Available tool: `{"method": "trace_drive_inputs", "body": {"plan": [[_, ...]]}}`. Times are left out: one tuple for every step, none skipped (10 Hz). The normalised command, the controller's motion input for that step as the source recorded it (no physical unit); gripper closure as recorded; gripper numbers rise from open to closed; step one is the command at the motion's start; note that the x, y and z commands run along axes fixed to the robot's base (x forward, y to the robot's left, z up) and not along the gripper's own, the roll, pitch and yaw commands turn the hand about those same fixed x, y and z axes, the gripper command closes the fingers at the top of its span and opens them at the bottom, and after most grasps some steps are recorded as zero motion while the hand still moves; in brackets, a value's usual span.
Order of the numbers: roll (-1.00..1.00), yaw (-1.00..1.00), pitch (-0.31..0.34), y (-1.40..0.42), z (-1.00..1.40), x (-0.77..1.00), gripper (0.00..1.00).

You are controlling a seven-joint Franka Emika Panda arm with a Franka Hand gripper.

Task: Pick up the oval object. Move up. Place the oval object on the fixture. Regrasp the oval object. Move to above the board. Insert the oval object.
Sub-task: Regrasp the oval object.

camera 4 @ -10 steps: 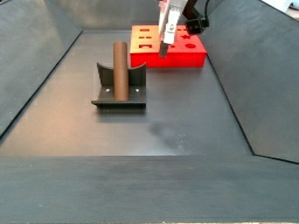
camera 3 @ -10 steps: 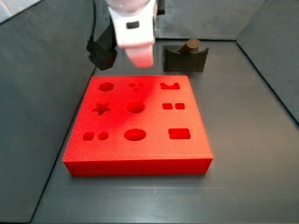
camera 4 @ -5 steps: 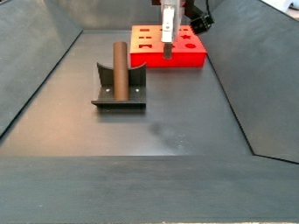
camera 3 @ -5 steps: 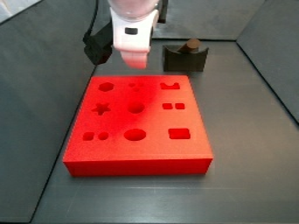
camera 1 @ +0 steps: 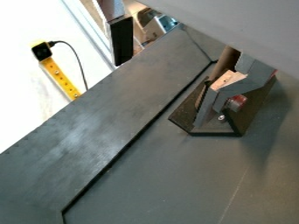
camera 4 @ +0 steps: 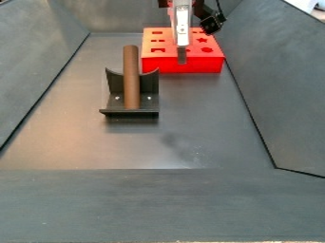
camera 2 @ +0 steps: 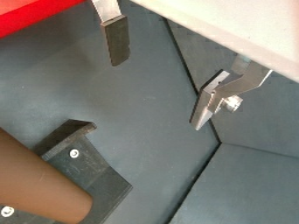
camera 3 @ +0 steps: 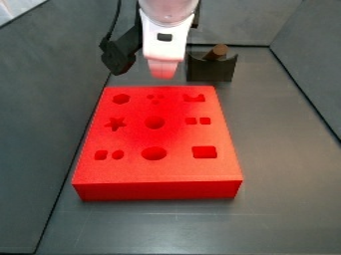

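Board point(camera 3: 156, 139), red-orange with shaped holes, lies on the dark desk point(camera 3: 286, 189). Oval object point(camera 4: 127, 69), a brown peg, lies on its side in the fixture point(camera 4: 128, 100), well apart from me. My end effector point(camera 3: 163, 66) hangs over the board's far edge, fingers point(camera 2: 115, 39) spread, holding nothing, about as high as a moment ago.

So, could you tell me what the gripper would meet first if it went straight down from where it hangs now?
Probably the board: the gripper hangs open and empty over its far edge, fingers down. It may just miss onto the floor; depth is unclear.
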Motion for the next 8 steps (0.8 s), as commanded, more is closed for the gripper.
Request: {"method": "trace_drive_inputs", "body": {"plan": [[0.07,0.31,-0.089,-0.04,-0.01,0.04,0.0],[0.07,0.22,-0.116,-0.04,-0.01,0.04,0.0],[0.07,0.13,-0.119,-0.02,-0.01,1.0,0.0],[0.08,0.08,-0.112,-0.02,-0.01,1.0,0.0],[0.09,0.04,-0.095,-0.01,-0.03,1.0,0.0],[0.1,0.01,-0.083,-0.01,-0.03,1.0,0.0],[0.1,-0.02,-0.055,-0.01,-0.03,1.0,0.0],[0.1,-0.04,-0.03,-0.01,-0.04,1.0,0.0]]}}
